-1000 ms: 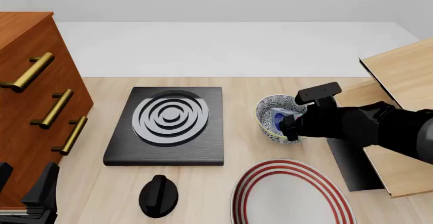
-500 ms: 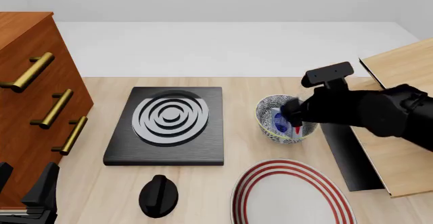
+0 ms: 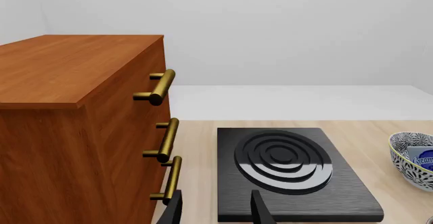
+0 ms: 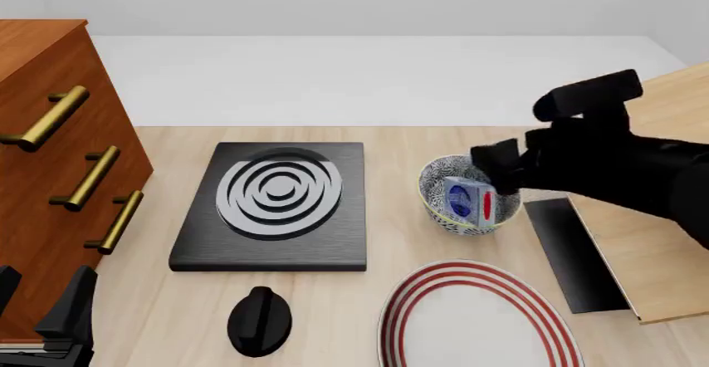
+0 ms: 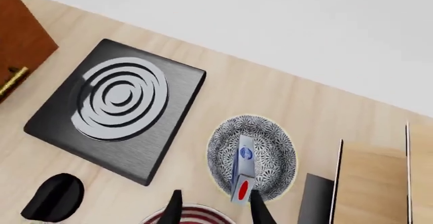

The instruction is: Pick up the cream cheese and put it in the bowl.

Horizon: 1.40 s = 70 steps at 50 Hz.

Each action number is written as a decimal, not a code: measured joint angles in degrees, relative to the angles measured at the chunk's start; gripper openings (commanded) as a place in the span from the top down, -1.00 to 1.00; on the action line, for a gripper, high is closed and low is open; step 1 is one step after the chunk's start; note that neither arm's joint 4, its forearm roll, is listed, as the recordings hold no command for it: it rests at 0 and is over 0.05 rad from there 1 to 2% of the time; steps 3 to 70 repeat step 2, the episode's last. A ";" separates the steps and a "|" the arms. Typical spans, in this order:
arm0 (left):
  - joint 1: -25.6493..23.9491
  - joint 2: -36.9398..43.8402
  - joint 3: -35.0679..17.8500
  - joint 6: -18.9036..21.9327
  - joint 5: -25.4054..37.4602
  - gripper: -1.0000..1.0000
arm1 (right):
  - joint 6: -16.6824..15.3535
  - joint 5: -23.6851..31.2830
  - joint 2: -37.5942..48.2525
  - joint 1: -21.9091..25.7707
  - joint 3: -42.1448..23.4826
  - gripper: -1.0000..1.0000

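The cream cheese (image 4: 470, 200), a small white-grey carton with a blue oval and a red mark, lies tilted inside the speckled bowl (image 4: 436, 173). My right gripper (image 4: 504, 168) hovers just above and to the right of the bowl, open and empty. In the right wrist view the carton (image 5: 244, 169) rests in the bowl (image 5: 271, 140) beyond the spread fingertips of the right gripper (image 5: 215, 209). My left gripper (image 4: 39, 302) is open and empty at the near left, by the cabinet. The left wrist view shows the left gripper (image 3: 216, 211) and the bowl (image 3: 408, 164) at the edge.
A black burner slab (image 4: 277, 205) lies left of the bowl, with a black knob (image 4: 258, 321) in front of it. A white plate with red rings (image 4: 476, 325) sits nearest me. A wooden cabinet (image 4: 50, 168) stands left and a wooden box (image 4: 653, 217) right.
My right gripper has opened and risen up and to the right, away from the bowl. The cream cheese stays in the bowl. The left arm has not moved.
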 measured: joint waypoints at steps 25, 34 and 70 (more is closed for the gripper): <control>0.00 0.00 0.00 0.00 0.00 -1.00 | 0.15 -0.08 -1.50 0.50 0.57 -1.00; 0.00 0.00 0.00 0.00 0.00 -1.00 | 0.15 -0.08 -1.50 0.50 0.57 -1.00; 0.00 0.00 0.00 0.00 0.00 -1.00 | 0.15 -0.08 -1.50 0.50 0.57 -1.00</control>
